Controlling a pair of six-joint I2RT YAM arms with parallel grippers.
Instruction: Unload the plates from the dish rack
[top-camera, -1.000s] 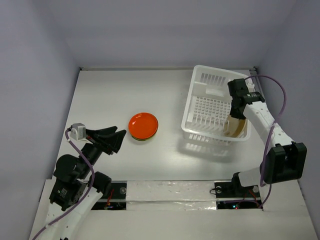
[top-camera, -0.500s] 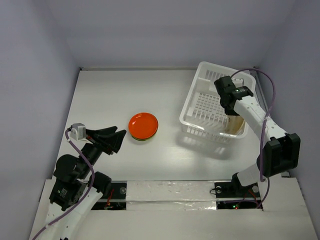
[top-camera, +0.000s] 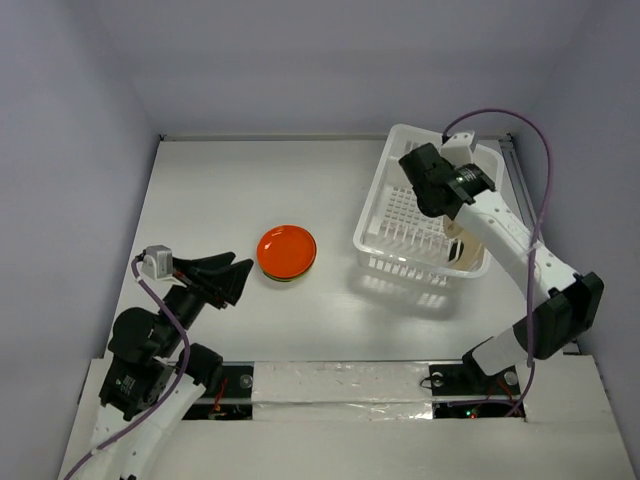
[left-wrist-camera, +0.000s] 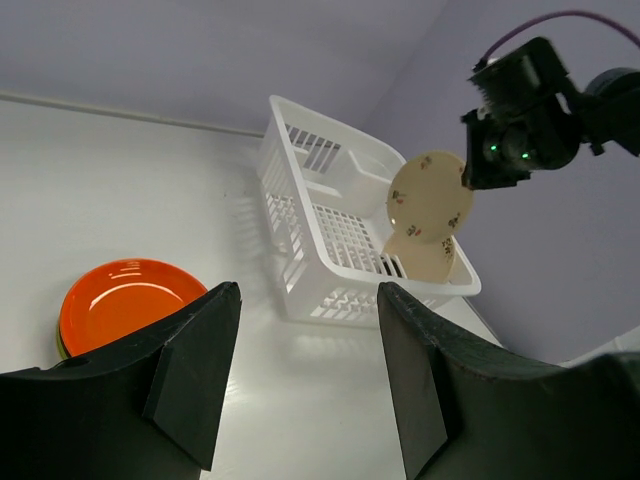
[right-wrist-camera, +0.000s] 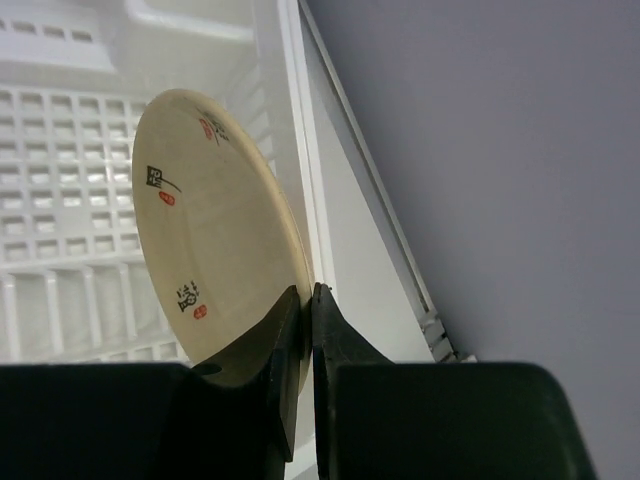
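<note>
Right gripper (right-wrist-camera: 305, 325) is pinching the rim of a beige plate (right-wrist-camera: 210, 230), holding it on edge over the white dish rack (top-camera: 400, 262).
The rack is sitting right of centre in the overhead view, with a second beige plate (left-wrist-camera: 425, 258) leaning inside. An orange-red plate (top-camera: 287, 248) is lying mid-frame, and the left gripper (left-wrist-camera: 305, 295) is hanging spread and empty at lower left.

Orange-red plate (top-camera: 287, 248) tops a stack on the desk (top-camera: 220, 180), left of the white dish rack (top-camera: 400, 262). Right gripper (top-camera: 445, 212) sits over the rack with a beige plate (top-camera: 462, 252) beneath it, probably gripped. Left gripper (top-camera: 232, 276), jaws spread, lies near the stack
</note>
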